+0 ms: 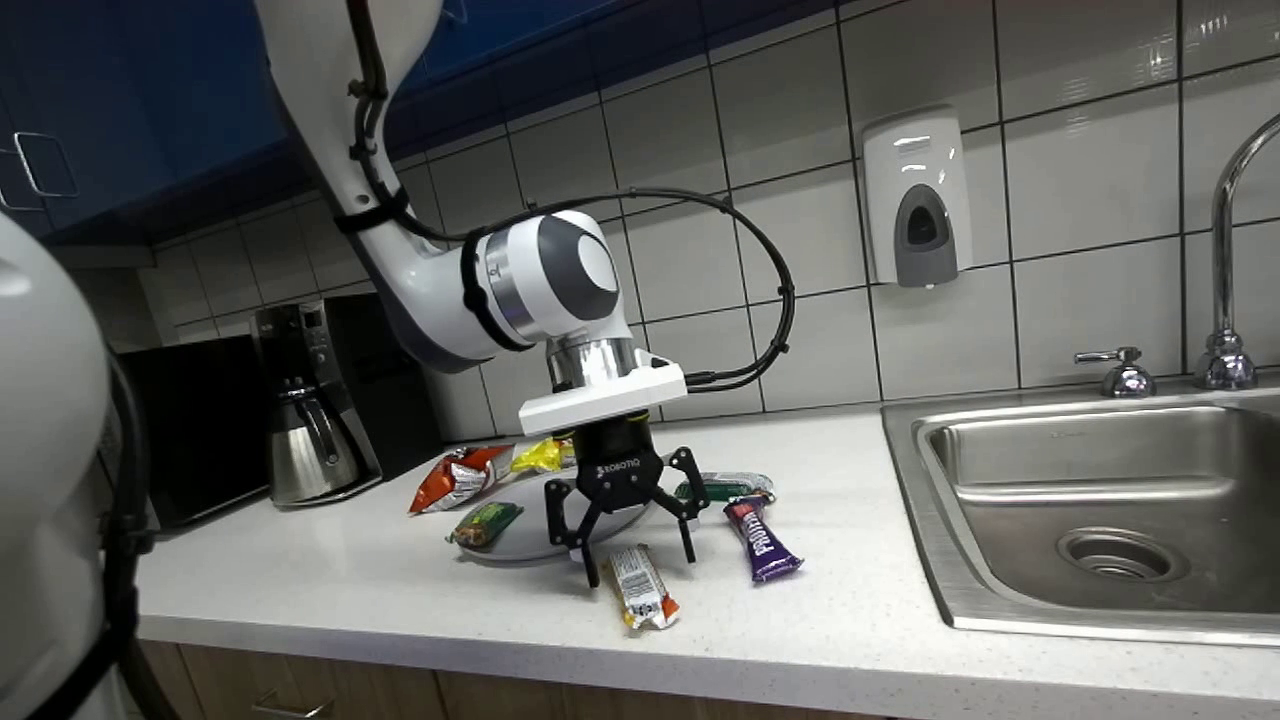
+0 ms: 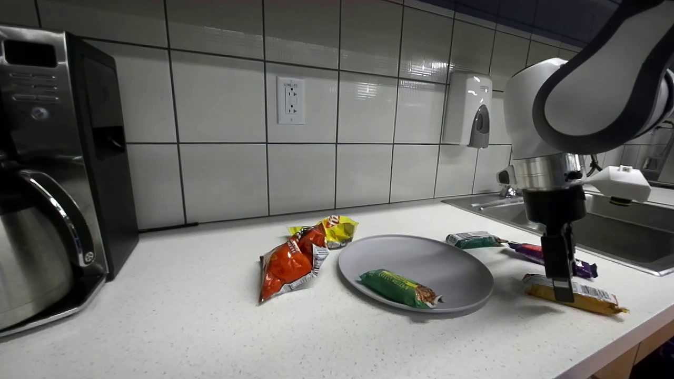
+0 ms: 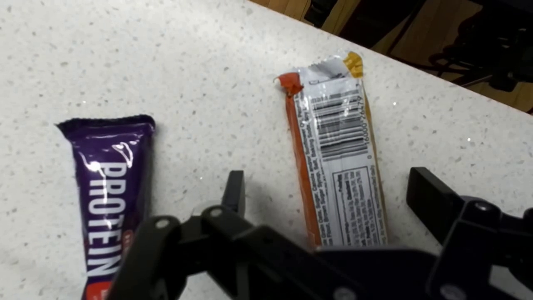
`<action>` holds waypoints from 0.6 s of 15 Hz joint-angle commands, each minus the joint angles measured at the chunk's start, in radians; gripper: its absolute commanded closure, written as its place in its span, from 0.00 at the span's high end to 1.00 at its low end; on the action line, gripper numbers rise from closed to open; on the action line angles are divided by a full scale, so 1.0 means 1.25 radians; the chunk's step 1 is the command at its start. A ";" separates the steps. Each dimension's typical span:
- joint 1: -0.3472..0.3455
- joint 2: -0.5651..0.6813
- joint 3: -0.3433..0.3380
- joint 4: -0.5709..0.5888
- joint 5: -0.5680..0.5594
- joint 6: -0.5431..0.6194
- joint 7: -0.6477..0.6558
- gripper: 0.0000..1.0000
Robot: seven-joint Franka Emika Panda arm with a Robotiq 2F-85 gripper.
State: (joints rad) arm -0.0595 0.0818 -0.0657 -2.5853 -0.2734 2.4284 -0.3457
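White and orange wrapping covers the snack bar [image 3: 339,166] lying barcode up on the counter [image 3: 200,83], its lower end hidden in the wrist view by the dark body of my gripper [image 1: 641,568]. The jaws stand wide apart with nothing clamped; I see the bar in the gap between them, but how high they hang above it I can't judge. In an exterior view the fingers [image 2: 557,263] overlap into one dark strip that covers part of the bar. Near it, apart, lies a purple protein bar [image 3: 110,200], which the wrist view cuts off at the bottom and the gripper partly blocks. Behind that I find a green packet [image 1: 740,487], one end masked by the gripper in an exterior view. A green bar [image 2: 397,288] rests on the gray plate [image 2: 421,258]. A red chip bag [image 2: 289,263] overlaps a yellow bag [image 2: 339,231], and I can't read either fully. The coffee maker [image 2: 45,137] is cropped in an exterior view, and so is the sink [image 1: 935,520]. Past the counter's edge, dark shapes [image 3: 487,54] blur into shadow.
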 commanded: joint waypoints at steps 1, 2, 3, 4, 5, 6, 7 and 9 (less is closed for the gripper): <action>-0.001 -0.021 0.002 -0.013 -0.015 -0.003 0.003 0.81; -0.001 -0.022 0.002 -0.014 -0.014 -0.002 0.002 0.72; -0.001 -0.023 0.002 -0.015 -0.015 -0.002 0.002 0.66; -0.001 -0.022 0.002 -0.015 -0.015 -0.003 0.001 0.56; -0.001 -0.021 0.003 -0.016 -0.012 -0.002 -0.003 0.49; 0.000 -0.021 0.004 -0.016 -0.012 -0.002 -0.004 0.40; 0.001 -0.022 0.006 -0.017 -0.011 -0.003 -0.004 0.34; 0.003 -0.023 0.008 -0.018 -0.009 -0.003 -0.006 0.18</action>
State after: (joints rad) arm -0.0587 0.0812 -0.0634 -2.5905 -0.2735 2.4283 -0.3457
